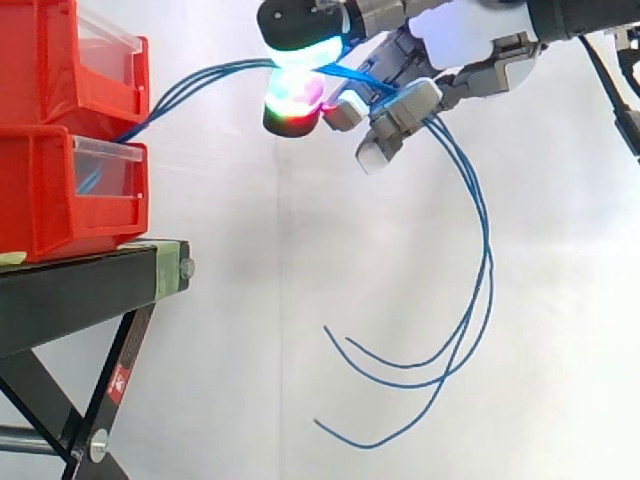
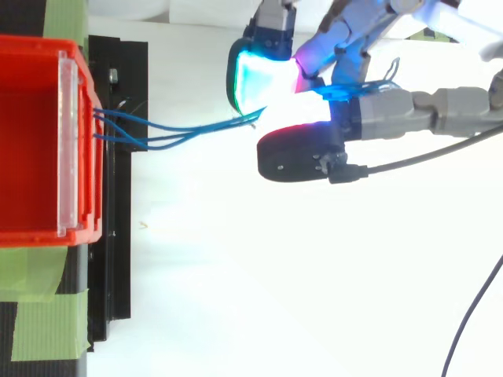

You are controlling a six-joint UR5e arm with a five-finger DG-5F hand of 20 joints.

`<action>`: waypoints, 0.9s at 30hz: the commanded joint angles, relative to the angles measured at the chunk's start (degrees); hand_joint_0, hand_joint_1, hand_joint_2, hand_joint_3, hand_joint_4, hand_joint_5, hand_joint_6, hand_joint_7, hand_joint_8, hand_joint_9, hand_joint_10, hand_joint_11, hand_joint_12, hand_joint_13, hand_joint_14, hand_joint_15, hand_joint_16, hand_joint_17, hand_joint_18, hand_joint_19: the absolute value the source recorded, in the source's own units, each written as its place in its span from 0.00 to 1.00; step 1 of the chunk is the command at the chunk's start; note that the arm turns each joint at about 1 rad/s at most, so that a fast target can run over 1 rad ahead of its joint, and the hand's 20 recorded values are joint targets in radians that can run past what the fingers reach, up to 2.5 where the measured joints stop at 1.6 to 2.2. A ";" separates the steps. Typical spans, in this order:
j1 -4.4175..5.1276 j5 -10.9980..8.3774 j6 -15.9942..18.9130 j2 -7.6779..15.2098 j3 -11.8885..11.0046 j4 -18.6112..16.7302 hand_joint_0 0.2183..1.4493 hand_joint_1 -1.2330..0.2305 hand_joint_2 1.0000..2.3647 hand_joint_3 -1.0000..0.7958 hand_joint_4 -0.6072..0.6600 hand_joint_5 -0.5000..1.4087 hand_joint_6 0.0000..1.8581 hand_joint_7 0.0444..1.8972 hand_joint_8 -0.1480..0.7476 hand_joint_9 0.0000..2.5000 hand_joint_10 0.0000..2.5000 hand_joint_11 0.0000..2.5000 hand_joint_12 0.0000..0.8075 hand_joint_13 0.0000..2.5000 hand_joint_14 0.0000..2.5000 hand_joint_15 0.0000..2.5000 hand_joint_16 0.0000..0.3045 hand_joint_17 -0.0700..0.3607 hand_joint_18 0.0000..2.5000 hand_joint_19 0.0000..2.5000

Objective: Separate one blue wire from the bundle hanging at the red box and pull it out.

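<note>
The side camera looked level and close across the work, the top one straight down, both taking in the red bins (image 1: 40, 200), black stand (image 1: 80, 285), blue wires (image 1: 489, 265) and hand (image 1: 460, 35).

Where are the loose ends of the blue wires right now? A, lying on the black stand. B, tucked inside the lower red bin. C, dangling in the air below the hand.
C: past the hand the blue wires curve down and end in mid-air.

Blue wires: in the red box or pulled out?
In. The blue wires run from the lower red box to the hand, whose fingers pinch them; their free ends hang below.
</note>
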State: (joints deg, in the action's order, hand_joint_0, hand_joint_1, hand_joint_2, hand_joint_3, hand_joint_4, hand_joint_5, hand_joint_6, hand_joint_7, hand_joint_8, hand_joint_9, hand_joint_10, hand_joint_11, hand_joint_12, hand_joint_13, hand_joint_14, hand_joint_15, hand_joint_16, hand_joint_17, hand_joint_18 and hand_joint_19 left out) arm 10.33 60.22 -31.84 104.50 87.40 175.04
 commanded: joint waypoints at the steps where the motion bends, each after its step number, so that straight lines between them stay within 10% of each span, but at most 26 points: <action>1: 0.31 -0.01 3.28 0.00 0.06 1.09 0.29 0.34 0.02 0.45 0.64 0.14 0.47 0.60 0.53 0.39 0.00 0.58 0.41 0.48 0.22 0.61 0.19 0.47 0.28 0.33; 27: 0.48 -0.01 5.74 0.09 -0.03 2.85 0.26 0.34 0.00 0.30 0.65 0.14 0.46 0.59 0.54 0.39 0.00 0.58 0.43 0.48 0.24 0.59 0.20 0.48 0.28 0.32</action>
State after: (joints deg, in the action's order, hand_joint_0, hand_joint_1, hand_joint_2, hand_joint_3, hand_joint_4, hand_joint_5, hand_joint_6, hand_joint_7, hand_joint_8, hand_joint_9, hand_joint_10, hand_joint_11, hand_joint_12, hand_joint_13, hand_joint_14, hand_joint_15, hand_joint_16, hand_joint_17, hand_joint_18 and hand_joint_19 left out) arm 10.84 60.21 -26.10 104.52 87.41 177.89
